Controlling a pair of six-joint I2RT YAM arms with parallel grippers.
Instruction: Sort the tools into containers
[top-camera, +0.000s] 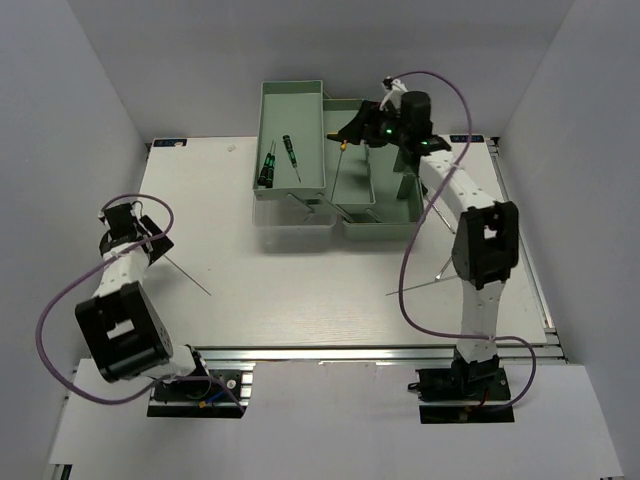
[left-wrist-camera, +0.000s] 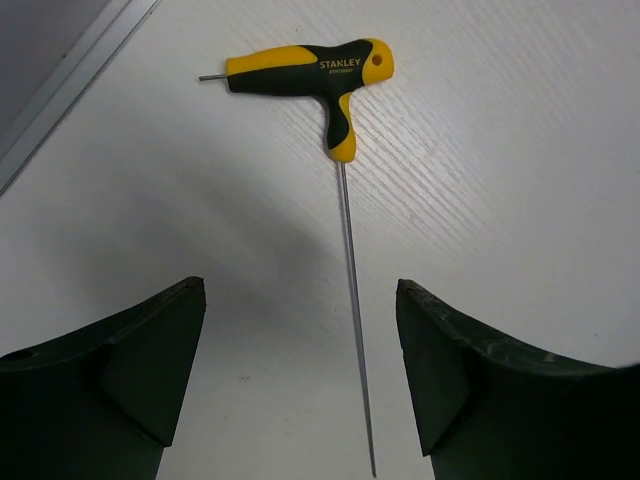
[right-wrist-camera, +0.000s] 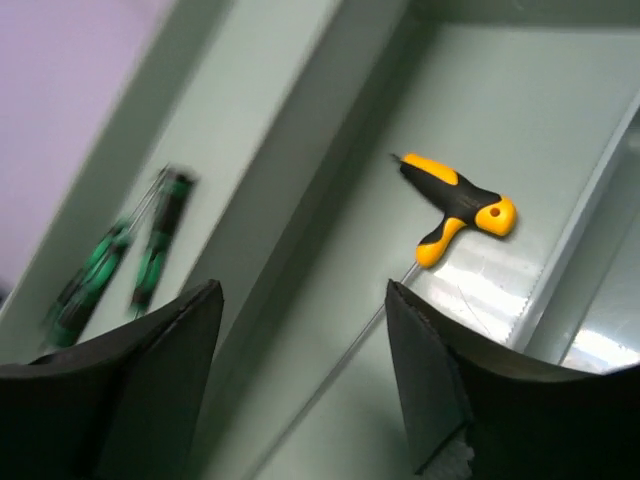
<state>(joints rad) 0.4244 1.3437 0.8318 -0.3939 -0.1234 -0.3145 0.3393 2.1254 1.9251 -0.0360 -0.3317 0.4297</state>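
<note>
A yellow-black T-handle tool (left-wrist-camera: 310, 72) lies on the white table, its thin shaft (left-wrist-camera: 356, 320) running between the fingers of my open left gripper (left-wrist-camera: 300, 290), untouched. From above, that shaft (top-camera: 190, 278) pokes out from the left gripper (top-camera: 145, 232). My right gripper (right-wrist-camera: 300, 290) hangs open over a mint-green tray (right-wrist-camera: 470, 80). A second yellow-black T-handle tool (right-wrist-camera: 455, 205) lies on that tray's floor, free of the fingers. Three green-black screwdrivers (right-wrist-camera: 120, 260) rest in the neighbouring tray (top-camera: 290, 120). The right gripper (top-camera: 352, 130) is at the toolbox's far end.
Thin metal shafts (top-camera: 420, 286) lie on the table by the right arm's elbow. The toolbox's stepped trays (top-camera: 400, 205) fill the far middle, with a translucent part (top-camera: 295, 215) at the front. White walls enclose the table; an aluminium rail (top-camera: 380, 352) runs along the near edge.
</note>
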